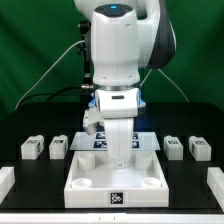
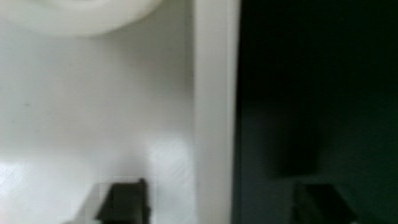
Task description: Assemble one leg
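Note:
Four small white legs with tags lie on the black table: two on the exterior view's left point(image 1: 30, 148) point(image 1: 58, 146) and two on its right point(image 1: 173, 146) point(image 1: 200, 149). My gripper point(image 1: 122, 158) is lowered onto the far part of the large white square piece point(image 1: 90, 180), away from all the legs. In the wrist view the gripper point(image 2: 221, 205) is open and empty. One finger point(image 2: 121, 200) is over the white piece point(image 2: 89, 120) and the other finger point(image 2: 320, 200) is over the black table, with the piece's edge point(image 2: 214, 110) between them. No leg shows in the wrist view.
The marker board point(image 1: 98, 141) lies behind the square piece, partly hidden by the arm. White blocks stand at the front corners, one on the exterior view's left point(image 1: 5, 181) and one on its right point(image 1: 215, 181). A round recess point(image 2: 98, 15) shows in the square piece.

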Robot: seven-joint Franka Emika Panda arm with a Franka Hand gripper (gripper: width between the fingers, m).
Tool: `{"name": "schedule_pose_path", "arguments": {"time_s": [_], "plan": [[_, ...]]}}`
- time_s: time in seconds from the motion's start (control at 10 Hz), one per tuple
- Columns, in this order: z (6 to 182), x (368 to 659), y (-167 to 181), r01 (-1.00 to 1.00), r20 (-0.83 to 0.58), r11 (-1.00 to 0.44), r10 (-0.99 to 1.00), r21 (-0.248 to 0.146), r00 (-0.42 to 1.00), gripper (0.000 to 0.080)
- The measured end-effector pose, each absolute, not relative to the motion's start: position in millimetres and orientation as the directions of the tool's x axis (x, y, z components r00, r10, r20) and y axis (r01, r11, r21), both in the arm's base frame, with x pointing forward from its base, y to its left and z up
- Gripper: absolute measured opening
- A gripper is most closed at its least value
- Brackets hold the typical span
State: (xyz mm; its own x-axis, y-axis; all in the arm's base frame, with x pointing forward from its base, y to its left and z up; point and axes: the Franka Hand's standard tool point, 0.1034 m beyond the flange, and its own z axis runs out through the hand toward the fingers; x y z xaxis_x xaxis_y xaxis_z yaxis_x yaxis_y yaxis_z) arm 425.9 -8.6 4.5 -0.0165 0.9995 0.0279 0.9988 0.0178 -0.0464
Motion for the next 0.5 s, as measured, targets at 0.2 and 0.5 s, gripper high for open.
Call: {"name": "schedule_pose_path", "arguments": {"time_s": [0.2, 0.5], "plan": [[4.4, 425.8, -8.7, 0.999, 0.028, 0.018, 0.999, -0.047, -0.016, 0.014], [4.8, 426.4, -8.7, 0.999, 0.028, 0.018, 0.999, -0.045, -0.017, 0.0057]]}}
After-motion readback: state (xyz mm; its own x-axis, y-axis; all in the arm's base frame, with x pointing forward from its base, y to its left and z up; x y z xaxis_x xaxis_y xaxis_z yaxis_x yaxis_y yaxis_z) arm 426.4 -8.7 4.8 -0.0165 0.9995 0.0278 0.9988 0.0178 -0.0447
